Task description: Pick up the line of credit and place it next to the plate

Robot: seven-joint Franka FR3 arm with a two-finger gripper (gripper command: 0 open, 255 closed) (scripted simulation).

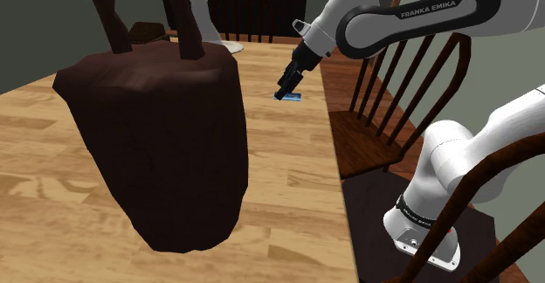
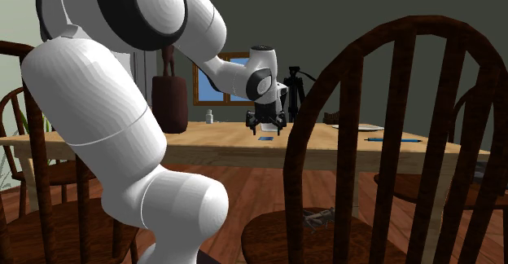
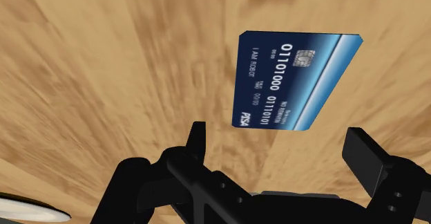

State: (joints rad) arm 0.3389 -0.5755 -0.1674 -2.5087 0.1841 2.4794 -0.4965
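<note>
Hand (image 3: 278,134) hovers spread wide over a dark-blue credit card (image 3: 293,81) bearing a chip and white numbers.

Plate (image 1: 231,44) mostly behind the dark brown pot (image 1: 157,141); blue card (image 1: 293,98) partly behind the pincer (image 1: 285,89)

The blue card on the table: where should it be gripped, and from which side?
Probably take the blue card by its two long edges, coming straight down from above. It lies flat on the wooden table, so only its thin edges offer hold, and its narrow width fits between the open pincer.
</note>
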